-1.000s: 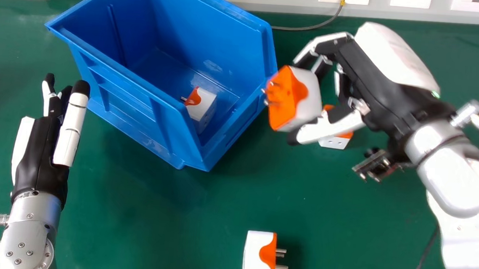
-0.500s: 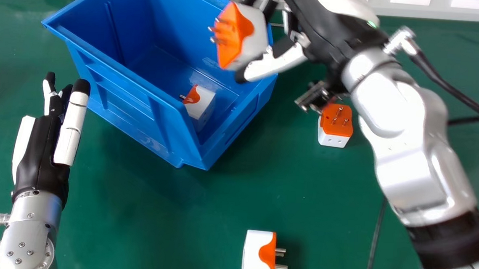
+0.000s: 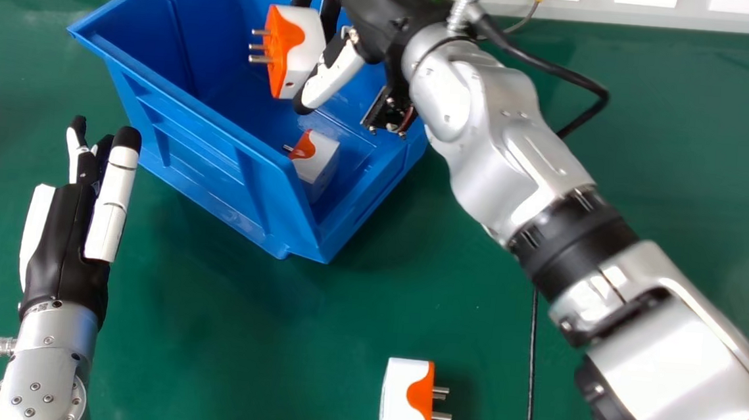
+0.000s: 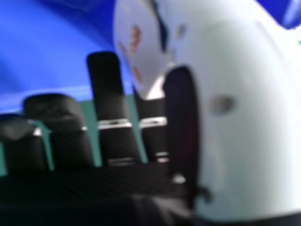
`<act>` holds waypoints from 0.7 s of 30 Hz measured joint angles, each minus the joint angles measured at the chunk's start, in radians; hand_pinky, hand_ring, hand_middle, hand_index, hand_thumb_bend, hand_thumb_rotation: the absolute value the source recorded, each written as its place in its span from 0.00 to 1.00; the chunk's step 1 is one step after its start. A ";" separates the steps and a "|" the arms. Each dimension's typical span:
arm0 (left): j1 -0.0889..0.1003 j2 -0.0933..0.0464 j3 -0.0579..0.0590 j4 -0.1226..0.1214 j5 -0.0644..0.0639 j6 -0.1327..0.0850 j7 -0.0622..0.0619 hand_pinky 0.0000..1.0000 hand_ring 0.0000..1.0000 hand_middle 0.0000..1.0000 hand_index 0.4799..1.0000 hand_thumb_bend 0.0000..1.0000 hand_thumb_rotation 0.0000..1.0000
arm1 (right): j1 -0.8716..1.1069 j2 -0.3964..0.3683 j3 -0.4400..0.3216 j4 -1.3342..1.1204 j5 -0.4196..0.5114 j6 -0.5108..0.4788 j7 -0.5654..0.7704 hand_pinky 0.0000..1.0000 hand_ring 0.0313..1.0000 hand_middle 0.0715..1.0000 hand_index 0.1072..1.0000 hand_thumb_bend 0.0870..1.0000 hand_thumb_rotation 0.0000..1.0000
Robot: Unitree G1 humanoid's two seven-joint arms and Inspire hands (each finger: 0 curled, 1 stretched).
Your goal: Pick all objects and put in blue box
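In the head view my right hand (image 3: 370, 12) is over the blue box (image 3: 213, 116), pinching a white and orange plug adapter (image 3: 303, 50) between fingers and thumb, its pins pointing left. A second adapter (image 3: 317, 160) lies inside the box near its front right corner. Another adapter (image 3: 404, 403) lies on the table at the bottom, pins to the right. My left hand (image 3: 69, 241), open, is left of the box. In the right hand view, my right hand (image 4: 235, 141) has the held adapter (image 4: 141, 44) partly hidden behind its thumb.
The green table (image 3: 219, 351) spreads around the box. White wall panels (image 3: 691, 11) with a grey cable stand along the back. My silver right forearm crosses the right side, and a black cable (image 3: 531, 379) runs down beneath it.
My right hand has carried its adapter leftward and up, from right of the box to above its inside. The arm now covers the adapter seen on the right of the table. The left hand has stayed put.
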State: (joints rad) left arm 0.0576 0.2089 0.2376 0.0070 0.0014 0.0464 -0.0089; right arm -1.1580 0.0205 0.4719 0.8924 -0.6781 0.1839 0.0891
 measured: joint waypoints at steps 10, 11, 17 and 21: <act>0.015 -0.005 -0.001 -0.017 -0.001 0.001 -0.002 1.00 1.00 0.99 1.00 0.57 1.00 | -0.127 0.085 0.014 0.311 0.006 -0.033 -0.097 0.02 0.05 0.39 0.41 0.47 0.00; 0.016 -0.006 -0.002 -0.023 -0.002 0.002 -0.002 1.00 1.00 0.99 1.00 0.57 1.00 | -0.129 0.091 0.012 0.320 0.008 -0.037 -0.110 0.02 0.05 0.40 0.41 0.48 0.00; 0.017 -0.017 -0.003 -0.038 -0.003 0.013 0.000 1.00 1.00 0.99 1.00 0.56 1.00 | -0.129 0.110 0.010 0.340 0.024 -0.045 -0.141 0.18 0.22 0.49 0.48 0.51 0.05; 0.017 -0.024 -0.006 -0.038 -0.002 0.020 0.001 1.00 1.00 0.99 1.00 0.56 1.00 | -0.129 0.102 0.036 0.342 0.014 -0.056 -0.132 0.46 0.59 0.74 0.73 0.60 0.23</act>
State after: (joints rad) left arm 0.0743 0.1845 0.2316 -0.0315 -0.0003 0.0662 -0.0075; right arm -1.2870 0.1228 0.5077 1.2348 -0.6643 0.1277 -0.0424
